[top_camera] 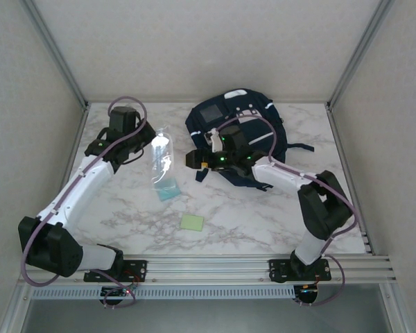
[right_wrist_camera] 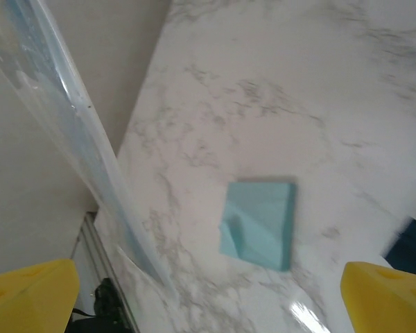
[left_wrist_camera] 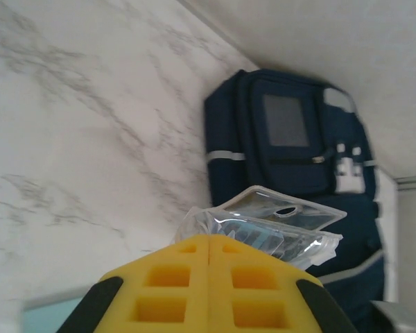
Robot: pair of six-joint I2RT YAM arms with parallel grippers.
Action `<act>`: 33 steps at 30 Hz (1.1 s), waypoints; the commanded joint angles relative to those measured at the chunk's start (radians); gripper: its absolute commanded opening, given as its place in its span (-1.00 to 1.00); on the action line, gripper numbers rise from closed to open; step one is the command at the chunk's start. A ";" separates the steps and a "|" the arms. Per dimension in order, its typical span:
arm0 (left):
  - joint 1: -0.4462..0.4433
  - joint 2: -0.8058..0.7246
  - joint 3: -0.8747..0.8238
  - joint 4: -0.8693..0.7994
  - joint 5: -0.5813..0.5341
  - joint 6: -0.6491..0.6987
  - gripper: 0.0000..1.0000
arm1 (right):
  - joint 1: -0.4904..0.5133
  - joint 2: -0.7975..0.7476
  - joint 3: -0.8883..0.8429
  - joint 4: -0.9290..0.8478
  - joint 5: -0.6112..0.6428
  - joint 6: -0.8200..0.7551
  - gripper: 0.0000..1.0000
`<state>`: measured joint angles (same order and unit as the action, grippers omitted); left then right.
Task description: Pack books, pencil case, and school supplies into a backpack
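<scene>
Yellow-padded left gripper (left_wrist_camera: 208, 243) pinches a clear plastic bag (left_wrist_camera: 295, 211) of pale-blue sticks (left_wrist_camera: 260, 239), left of the navy-blue backpack (top_camera: 239, 125); right gripper (top_camera: 197, 166), stretched leftward, gapes empty; light-blue square pad (right_wrist_camera: 258, 223) and pale-green pad (top_camera: 191, 222) lie nearer.

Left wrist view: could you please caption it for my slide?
Left gripper shut on a clear plastic packet, navy backpack lying beyond.

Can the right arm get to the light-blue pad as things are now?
Probably yes: the right gripper is open and the light-blue pad lies bare ahead; the clear packet hangs close beside.
</scene>
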<state>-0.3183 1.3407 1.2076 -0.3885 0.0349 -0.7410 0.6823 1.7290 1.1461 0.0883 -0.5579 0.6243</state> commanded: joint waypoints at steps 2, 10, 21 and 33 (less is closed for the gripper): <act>-0.026 -0.002 -0.049 0.133 0.057 -0.144 -1.00 | 0.052 0.069 0.032 0.222 -0.058 0.043 0.93; -0.041 -0.004 -0.114 0.188 0.052 -0.223 -1.00 | 0.060 0.157 0.023 0.448 -0.085 0.166 0.01; -0.057 0.027 -0.105 0.164 0.047 -0.194 0.37 | 0.054 0.052 -0.029 0.326 -0.092 0.099 -1.00; -0.314 0.202 0.119 0.012 -0.127 0.219 0.69 | -0.139 -0.302 0.038 -0.609 0.358 -0.168 -1.00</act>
<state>-0.5781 1.4742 1.2812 -0.3370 -0.0525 -0.6678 0.5949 1.4853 1.1374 -0.2054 -0.3885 0.5438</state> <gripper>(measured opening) 0.851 0.053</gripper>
